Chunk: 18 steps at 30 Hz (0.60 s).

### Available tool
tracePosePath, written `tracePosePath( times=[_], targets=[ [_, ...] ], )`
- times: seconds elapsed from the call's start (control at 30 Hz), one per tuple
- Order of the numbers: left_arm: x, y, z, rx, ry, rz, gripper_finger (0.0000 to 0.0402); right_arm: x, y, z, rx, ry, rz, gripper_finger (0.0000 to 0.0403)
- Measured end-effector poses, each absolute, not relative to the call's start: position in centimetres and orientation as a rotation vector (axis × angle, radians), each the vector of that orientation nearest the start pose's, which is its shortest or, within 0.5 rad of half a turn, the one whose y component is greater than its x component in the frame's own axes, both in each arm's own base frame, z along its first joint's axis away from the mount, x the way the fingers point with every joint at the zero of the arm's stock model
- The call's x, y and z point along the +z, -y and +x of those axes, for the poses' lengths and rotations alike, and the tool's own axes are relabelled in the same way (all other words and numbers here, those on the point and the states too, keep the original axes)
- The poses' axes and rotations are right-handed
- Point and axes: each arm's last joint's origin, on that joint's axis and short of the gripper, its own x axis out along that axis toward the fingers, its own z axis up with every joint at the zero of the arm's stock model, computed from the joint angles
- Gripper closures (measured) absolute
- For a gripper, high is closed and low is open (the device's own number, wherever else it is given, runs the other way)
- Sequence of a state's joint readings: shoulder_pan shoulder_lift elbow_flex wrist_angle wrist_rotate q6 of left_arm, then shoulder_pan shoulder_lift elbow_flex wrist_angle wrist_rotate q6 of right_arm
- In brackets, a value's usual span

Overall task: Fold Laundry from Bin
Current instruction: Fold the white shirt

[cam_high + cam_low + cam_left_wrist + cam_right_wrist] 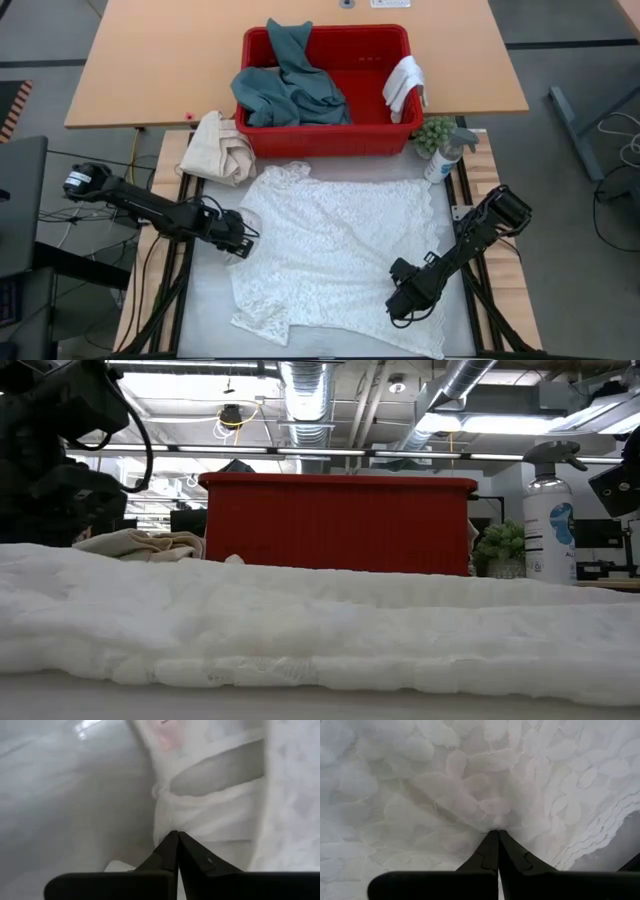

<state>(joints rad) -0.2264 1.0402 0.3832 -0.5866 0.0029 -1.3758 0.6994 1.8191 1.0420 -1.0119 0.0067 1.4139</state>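
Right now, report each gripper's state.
Left gripper: shut on the white lace garment at its left edge.
Right gripper: shut on the same garment near its lower right.

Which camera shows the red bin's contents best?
The high view: it looks down into the red bin, showing the teal garment and white cloth. The low view shows only its side wall; wrist views miss it.

A light wooden table [150, 70] stands on grey floor [570, 40]; silver ceiling ducts [305, 390] and strip lights overhead.
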Motion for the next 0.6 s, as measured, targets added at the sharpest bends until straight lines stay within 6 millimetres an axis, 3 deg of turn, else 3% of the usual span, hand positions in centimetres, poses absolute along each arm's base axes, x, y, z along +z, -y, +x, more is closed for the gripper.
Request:
tracePosePath(
  times=[0.6],
  targets=[
    [15.5, 3.1, 12.6, 0.658, -1.129, -1.154, 0.0402, 13.6, -18.0, 21.5, -0.722, -1.59, 0.405, 0.0377]
  ],
)
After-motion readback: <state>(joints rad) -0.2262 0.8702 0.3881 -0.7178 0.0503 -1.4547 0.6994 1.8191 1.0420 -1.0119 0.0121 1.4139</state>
